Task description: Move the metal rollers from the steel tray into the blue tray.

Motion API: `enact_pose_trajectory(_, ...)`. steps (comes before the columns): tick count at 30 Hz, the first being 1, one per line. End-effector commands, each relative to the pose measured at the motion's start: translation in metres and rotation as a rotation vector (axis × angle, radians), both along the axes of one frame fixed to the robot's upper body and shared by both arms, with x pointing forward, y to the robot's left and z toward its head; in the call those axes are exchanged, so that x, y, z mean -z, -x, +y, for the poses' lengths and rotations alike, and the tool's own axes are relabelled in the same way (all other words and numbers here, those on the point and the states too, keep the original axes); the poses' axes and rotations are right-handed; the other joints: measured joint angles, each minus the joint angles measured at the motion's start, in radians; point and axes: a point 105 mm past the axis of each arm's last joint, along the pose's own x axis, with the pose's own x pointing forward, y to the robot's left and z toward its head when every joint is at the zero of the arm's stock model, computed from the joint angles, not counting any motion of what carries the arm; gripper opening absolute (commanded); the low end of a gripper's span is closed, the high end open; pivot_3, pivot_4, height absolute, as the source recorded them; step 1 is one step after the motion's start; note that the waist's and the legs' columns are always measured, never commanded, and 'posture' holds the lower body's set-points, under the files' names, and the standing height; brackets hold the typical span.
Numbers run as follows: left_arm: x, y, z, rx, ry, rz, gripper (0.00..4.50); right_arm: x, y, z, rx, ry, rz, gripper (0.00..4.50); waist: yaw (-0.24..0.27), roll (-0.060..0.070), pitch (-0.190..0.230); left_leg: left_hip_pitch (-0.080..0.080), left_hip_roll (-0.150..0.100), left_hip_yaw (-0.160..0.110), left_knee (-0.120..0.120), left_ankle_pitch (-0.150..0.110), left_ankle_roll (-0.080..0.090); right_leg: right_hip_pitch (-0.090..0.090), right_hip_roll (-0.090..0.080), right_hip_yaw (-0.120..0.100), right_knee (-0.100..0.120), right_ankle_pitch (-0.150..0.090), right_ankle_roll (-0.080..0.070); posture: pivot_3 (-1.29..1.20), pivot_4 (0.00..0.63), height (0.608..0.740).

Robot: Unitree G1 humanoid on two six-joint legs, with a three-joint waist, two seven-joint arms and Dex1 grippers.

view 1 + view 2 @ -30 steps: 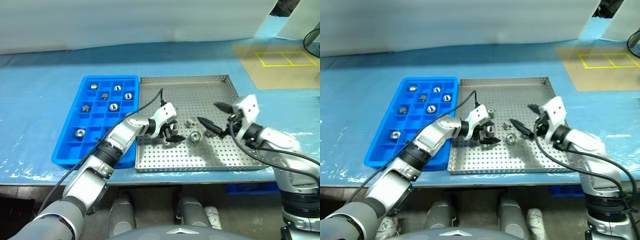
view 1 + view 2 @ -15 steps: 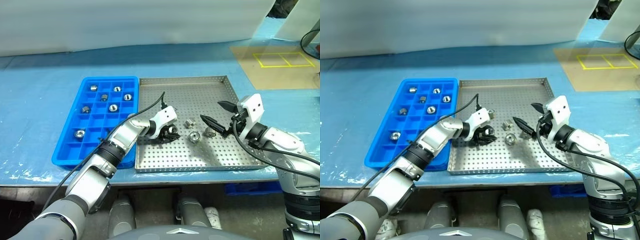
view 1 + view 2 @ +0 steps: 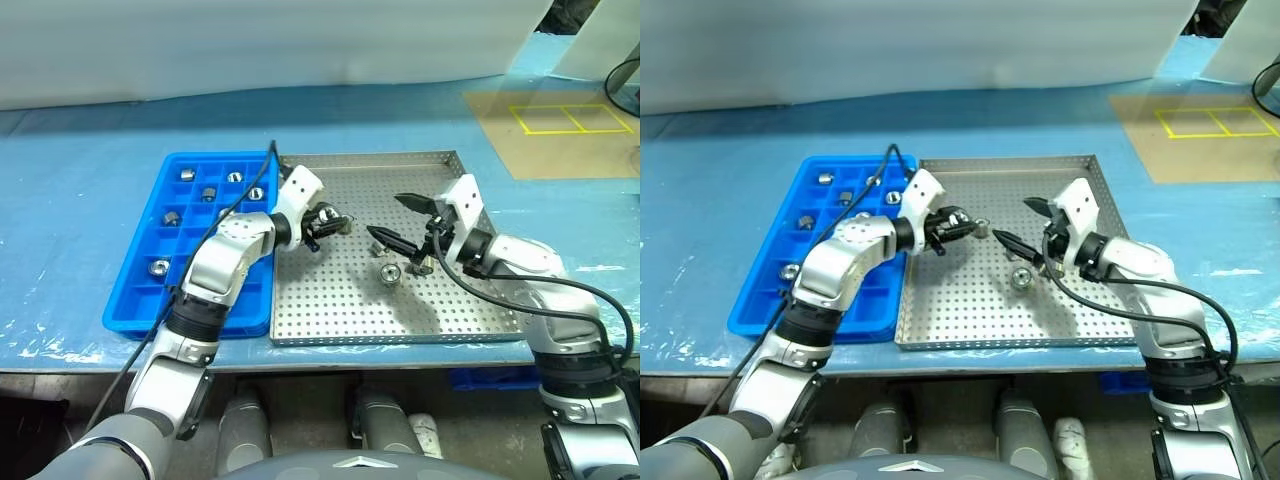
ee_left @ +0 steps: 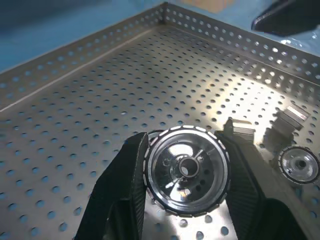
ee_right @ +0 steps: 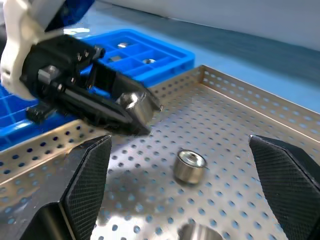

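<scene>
Left gripper (image 3: 335, 221) clamping one roller (image 4: 186, 169) above the steel tray (image 3: 420, 320), right gripper (image 3: 400, 222) gaping wide. Could slip out before reaching the blue tray (image 3: 150, 300), thin edge grip.

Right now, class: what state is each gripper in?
Left gripper: shut on a metal roller.
Right gripper: open, holding nothing.

We count two trays on the bench: one steel tray (image 3: 440, 305) and one blue tray (image 3: 135, 305). Six rollers (image 3: 188, 173) show in the blue tray's compartments, though an arm (image 3: 235, 250) covers part of it. Four more lie loose on the steel tray, plus one roller (image 4: 186, 170) pinched in the left hand (image 3: 332, 221). Add the right hand (image 3: 386, 217): two hands.
</scene>
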Motion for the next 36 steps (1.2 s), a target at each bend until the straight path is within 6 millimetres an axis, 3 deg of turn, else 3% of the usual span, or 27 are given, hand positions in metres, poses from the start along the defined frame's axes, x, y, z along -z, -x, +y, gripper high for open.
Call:
enact_pose_trajectory(1, -0.023, 0.009, 0.017, -0.120, 0.066, -0.083, 1.72, -0.006, -0.005, 0.023, -0.122, 0.015, -0.048, 4.50, 0.007, 0.000, 0.000, -0.002, 0.000, 0.000, 0.000, 0.000, 0.000, -0.002, 0.000, -0.001, 0.000, 0.000, 0.000, -0.05, 0.150, 0.740)
enact_pose_trajectory(7, -0.016, 0.022, 0.059, -0.409, 0.114, -0.119, 1.72, -0.004, -0.017, 0.057, -0.282, 0.044, -0.060, 4.50, 0.047, 0.000, 0.000, -0.013, 0.001, -0.002, 0.001, 0.001, 0.001, -0.011, 0.000, -0.003, 0.003, 0.000, -0.001, 0.08, 0.150, 0.740)
enact_pose_trajectory(14, -0.007, 0.027, 0.102, -0.693, 0.130, -0.175, 1.72, -0.001, -0.021, 0.080, -0.393, 0.064, -0.064, 4.50, 0.106, -0.001, 0.001, -0.014, 0.001, -0.003, 0.002, 0.001, 0.000, -0.012, -0.001, -0.005, 0.003, 0.000, -0.001, 0.18, 0.150, 0.740)
enact_pose_trajectory(18, 0.000, 0.027, 0.120, -0.772, 0.114, -0.177, 1.72, 0.001, -0.021, 0.086, -0.425, 0.066, -0.061, 4.50, 0.120, -0.002, 0.001, -0.015, 0.001, -0.003, 0.003, 0.001, 0.000, -0.011, -0.002, -0.005, 0.003, 0.000, -0.001, 0.20, 0.150, 0.740)
enact_pose_trajectory(26, 0.013, 0.017, 0.139, -0.815, 0.080, -0.150, 1.72, 0.006, -0.019, 0.086, -0.428, 0.071, -0.056, 4.50, 0.131, -0.002, 0.001, -0.014, 0.001, -0.003, 0.003, 0.001, -0.001, -0.012, -0.001, -0.005, 0.004, 0.000, -0.001, 0.18, 0.150, 0.740)
enact_pose_trajectory(34, 0.018, -0.003, 0.135, -0.778, 0.070, -0.141, 1.72, 0.009, -0.015, 0.083, -0.401, 0.062, -0.058, 4.50, 0.131, -0.002, 0.001, -0.014, 0.001, -0.004, 0.004, 0.001, -0.001, -0.012, -0.001, -0.005, 0.005, 0.000, 0.000, 0.14, 0.150, 0.740)
enact_pose_trajectory(36, 0.018, -0.007, 0.131, -0.761, 0.080, -0.141, 2.46, 0.009, -0.015, 0.083, -0.395, 0.062, -0.061, 4.50, 0.129, -0.002, 0.001, -0.014, 0.001, -0.004, 0.004, 0.001, -0.001, -0.012, -0.001, -0.005, 0.005, 0.000, 0.000, 0.13, 0.150, 0.740)
